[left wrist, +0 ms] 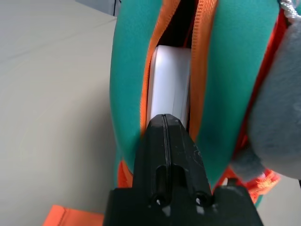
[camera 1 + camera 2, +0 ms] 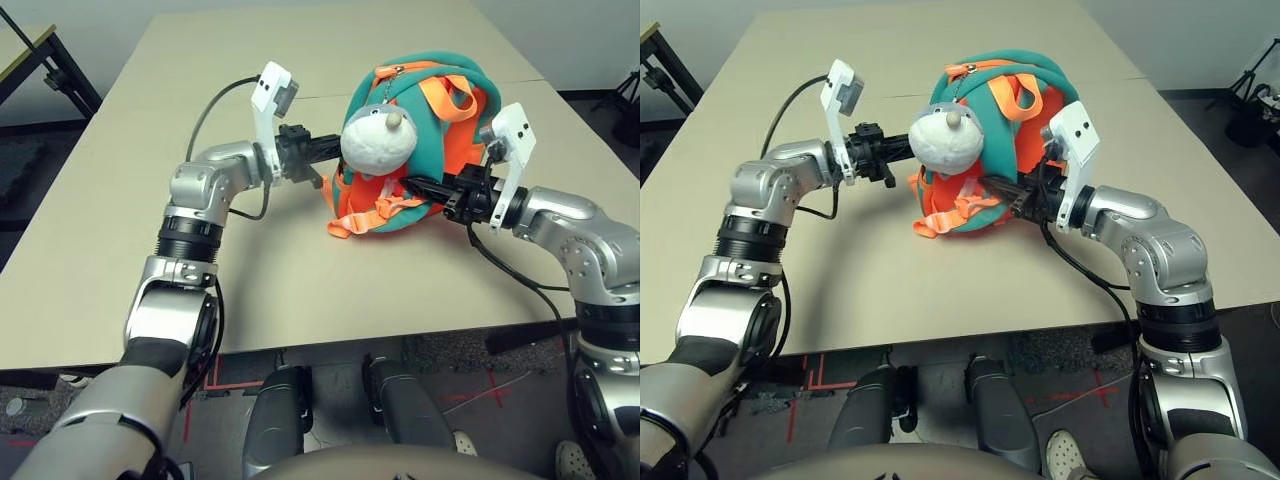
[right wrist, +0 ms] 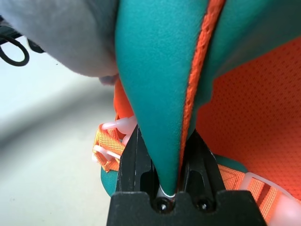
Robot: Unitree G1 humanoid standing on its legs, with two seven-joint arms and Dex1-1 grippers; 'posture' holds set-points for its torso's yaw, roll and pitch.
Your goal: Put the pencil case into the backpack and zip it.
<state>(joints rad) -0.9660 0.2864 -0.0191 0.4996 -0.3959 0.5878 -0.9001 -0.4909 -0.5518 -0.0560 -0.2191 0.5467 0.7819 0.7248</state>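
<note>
A: Where is the pencil case (image 1: pixel 170 82) to be found?

B: It is seen white and flat inside the backpack (image 2: pixel 455 140), between the orange-edged lips of the unzipped opening. The backpack (teal and orange, with a grey plush shark (image 2: pixel 378 135)) is lying on the worktop (image 2: pixel 120 180).

A: And the claws?

B: The left claw (image 1: pixel 163 123) is pressed fully together, empty, at the case's end. A teal fold of the bag is pinched by the right claw (image 3: pixel 168 186).

A: How will it handle?

B: The fabric is judged soft and floppy, the case stiff and probably slippery. The zipper pull should be taken while the fold is kept taut.
</note>
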